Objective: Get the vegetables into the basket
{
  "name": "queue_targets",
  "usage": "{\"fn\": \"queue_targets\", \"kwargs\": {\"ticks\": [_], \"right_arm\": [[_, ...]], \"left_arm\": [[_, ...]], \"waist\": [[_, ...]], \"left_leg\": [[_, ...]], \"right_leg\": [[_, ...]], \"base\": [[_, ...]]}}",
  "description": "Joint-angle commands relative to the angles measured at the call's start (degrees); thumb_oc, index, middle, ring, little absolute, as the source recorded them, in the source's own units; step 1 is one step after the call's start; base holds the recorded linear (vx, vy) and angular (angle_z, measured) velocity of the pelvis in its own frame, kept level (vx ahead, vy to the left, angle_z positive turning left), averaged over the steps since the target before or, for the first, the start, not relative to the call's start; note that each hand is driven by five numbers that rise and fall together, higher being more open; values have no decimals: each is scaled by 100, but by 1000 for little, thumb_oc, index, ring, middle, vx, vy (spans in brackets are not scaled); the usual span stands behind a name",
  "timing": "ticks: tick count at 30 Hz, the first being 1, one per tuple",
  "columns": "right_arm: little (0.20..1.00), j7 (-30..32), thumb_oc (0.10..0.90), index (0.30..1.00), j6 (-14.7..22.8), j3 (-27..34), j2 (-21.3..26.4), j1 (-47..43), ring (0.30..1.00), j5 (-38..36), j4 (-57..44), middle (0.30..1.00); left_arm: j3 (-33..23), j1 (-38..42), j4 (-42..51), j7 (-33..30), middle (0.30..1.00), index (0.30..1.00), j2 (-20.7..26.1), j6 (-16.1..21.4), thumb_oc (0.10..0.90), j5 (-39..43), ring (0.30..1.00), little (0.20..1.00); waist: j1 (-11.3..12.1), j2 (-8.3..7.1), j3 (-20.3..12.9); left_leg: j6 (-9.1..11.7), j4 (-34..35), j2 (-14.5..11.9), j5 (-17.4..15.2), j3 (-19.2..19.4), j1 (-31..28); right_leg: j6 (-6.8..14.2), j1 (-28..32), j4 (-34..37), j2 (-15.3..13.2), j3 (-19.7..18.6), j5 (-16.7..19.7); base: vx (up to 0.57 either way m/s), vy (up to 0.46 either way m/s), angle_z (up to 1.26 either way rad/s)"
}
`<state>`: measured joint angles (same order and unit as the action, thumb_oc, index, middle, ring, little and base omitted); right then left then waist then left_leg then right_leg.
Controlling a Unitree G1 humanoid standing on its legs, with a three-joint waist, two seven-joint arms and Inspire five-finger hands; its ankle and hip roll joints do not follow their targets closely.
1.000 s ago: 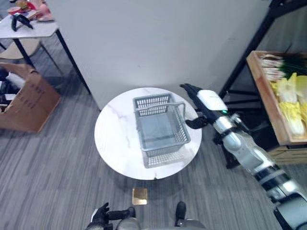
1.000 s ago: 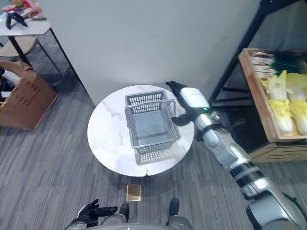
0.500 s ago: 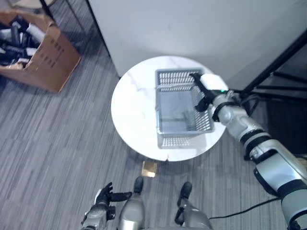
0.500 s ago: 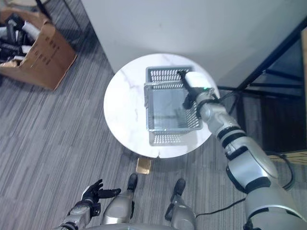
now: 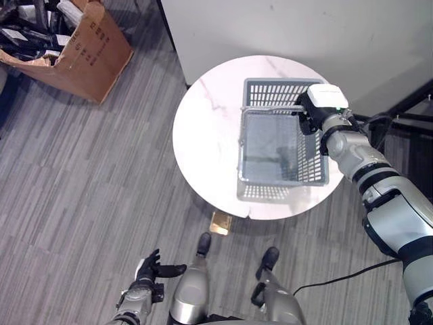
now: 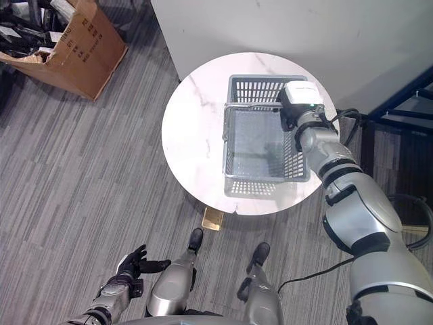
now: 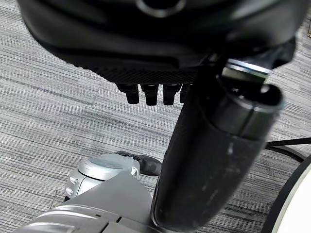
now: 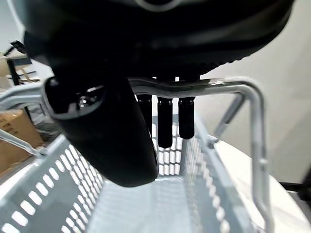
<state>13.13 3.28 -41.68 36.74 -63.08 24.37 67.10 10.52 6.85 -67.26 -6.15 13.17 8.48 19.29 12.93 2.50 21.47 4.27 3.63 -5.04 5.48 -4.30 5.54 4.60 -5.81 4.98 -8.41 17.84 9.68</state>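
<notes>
— Where did the basket [image 5: 281,149] sit?

— On the round white tabletop [image 5: 206,135], toward its right edge. It was grey, with slotted walls, and its inside showed nothing but the bare floor of the basket. The metal handle [image 5: 270,110] stood up across it near the far end.

— And the right hand [image 5: 316,112]?

— It was at the basket's far right corner, right where the handle met the rim. In the right wrist view the handle bar [image 8: 194,87] ran just beneath the hand's bulk, with the fingers [image 8: 165,121] hanging straight down past it into the basket and the thumb on the near side of the bar. The fingers were not yet curled round the bar, but the hand was closing over the handle, touching or just above it; I could not tell which.

— The left hand [image 6: 132,264]?

— Low at the robot's left side, well apart from the tabletop, over the grey striped carpet [image 5: 81,169]. Its fingers were relaxed and spread, holding nothing.

— Anything else around?

— A brown cardboard box [image 5: 81,47] on the floor past the tabletop's far left, and a small tan square [image 5: 220,223] on the carpet just beneath the tabletop's near edge.
</notes>
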Motion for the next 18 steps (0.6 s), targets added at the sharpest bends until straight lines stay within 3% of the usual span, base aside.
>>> {"fn": "queue_targets", "kwargs": {"ticks": [1,9,16,18], "right_arm": [[300,79,400,300,-110,-76,209,-95,300,22,3,300],[300,26,400,300,-29,317,385,316,300,-452,-345,300],[300,-57,400,300,104,625,473,889,300,-824,-2469,300],[300,-7,400,300,162,981,363,1208,300,-1182,-3208,300]], "left_arm": [[283,-80,-303,-39,1000,1000,335,37,900,-10,1000,1000],[147,-121,-412,44,1000,1000,346,-37,900,-92,1000,1000],[-72,-134,-472,20,1000,1000,314,-120,900,-193,1000,1000],[-183,-142,-486,-16,1000,1000,295,-152,900,-202,1000,1000]], "waist": [[-86,-332,-424],[-223,-376,-495],[-422,-470,-624],[-496,-487,-667]], "left_leg": [[144,137,41,-45,-41,170],[139,137,5,-98,42,9],[146,137,-68,-173,214,-219],[150,137,-84,-202,277,-296]], "right_leg": [[520,506,2,-387,-259,-298],[511,578,2,-387,-348,-305],[499,669,2,-356,-487,-331],[494,713,2,-355,-517,-346]], "base": [[0,0,0],[2,2,-2],[23,7,-16],[35,14,-21]]}}
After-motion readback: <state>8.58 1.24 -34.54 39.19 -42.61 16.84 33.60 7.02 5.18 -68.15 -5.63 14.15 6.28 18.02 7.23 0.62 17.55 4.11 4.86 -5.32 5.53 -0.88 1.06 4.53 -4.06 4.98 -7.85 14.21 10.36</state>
